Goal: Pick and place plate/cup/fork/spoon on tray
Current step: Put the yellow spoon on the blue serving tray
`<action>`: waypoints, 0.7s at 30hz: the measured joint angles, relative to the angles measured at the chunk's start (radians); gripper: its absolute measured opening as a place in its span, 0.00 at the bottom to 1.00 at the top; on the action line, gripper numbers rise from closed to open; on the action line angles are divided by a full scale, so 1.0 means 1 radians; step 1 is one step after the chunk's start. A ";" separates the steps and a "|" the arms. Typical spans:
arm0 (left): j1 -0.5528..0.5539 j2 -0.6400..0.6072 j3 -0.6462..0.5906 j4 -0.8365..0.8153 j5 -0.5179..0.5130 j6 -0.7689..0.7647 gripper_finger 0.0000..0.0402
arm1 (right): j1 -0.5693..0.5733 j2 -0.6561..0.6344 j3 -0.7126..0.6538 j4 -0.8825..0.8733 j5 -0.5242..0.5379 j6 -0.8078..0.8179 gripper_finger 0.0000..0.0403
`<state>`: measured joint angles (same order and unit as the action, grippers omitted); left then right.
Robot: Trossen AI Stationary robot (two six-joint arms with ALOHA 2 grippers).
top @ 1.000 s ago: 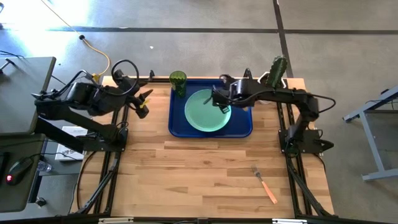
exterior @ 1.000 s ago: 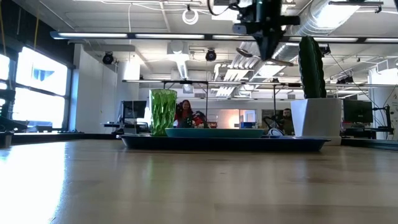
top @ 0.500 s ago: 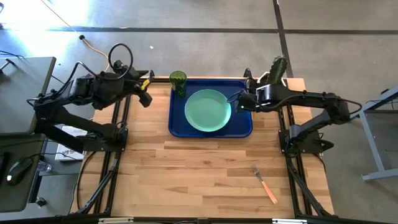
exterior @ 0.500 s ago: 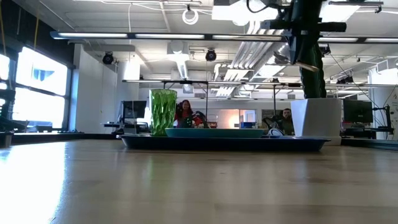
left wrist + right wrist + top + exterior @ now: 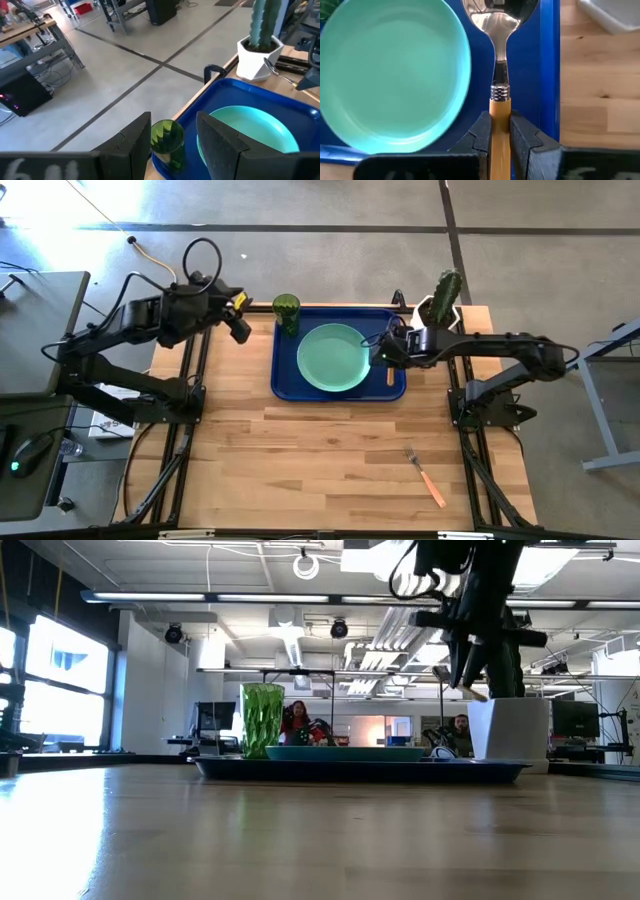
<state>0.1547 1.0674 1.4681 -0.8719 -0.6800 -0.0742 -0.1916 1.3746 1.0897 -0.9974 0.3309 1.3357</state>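
The high view looked straight down on the whole table. The low view sat at tabletop height at the near edge, facing level across to the far tray and the room behind. The left wrist view looked from the far left across the cup and plate. The right wrist view hung close above the plate's right side, sharing plate and tray with all others.

Readable text: I can make out none in any view.
Left wrist view: I see pale blurred marks on the dark block at the picture's edge; I can't read them.
Tray, plate, cup, spoon: I find no labels or brands on them.
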 joint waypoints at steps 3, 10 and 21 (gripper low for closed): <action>0.013 0.012 0.000 0.001 0.000 0.005 0.37 | -0.026 0.000 -0.046 0.056 -0.025 -0.001 0.05; 0.023 0.036 0.000 0.001 0.000 0.031 0.37 | -0.088 0.023 -0.139 0.231 -0.094 -0.040 0.05; 0.023 0.048 -0.001 0.002 -0.001 0.042 0.37 | -0.207 0.202 -0.150 0.372 -0.253 -0.189 0.05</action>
<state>0.1776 1.1149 1.4673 -0.8703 -0.6812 -0.0319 -0.3988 1.5768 0.9398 -0.6258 0.0775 1.1466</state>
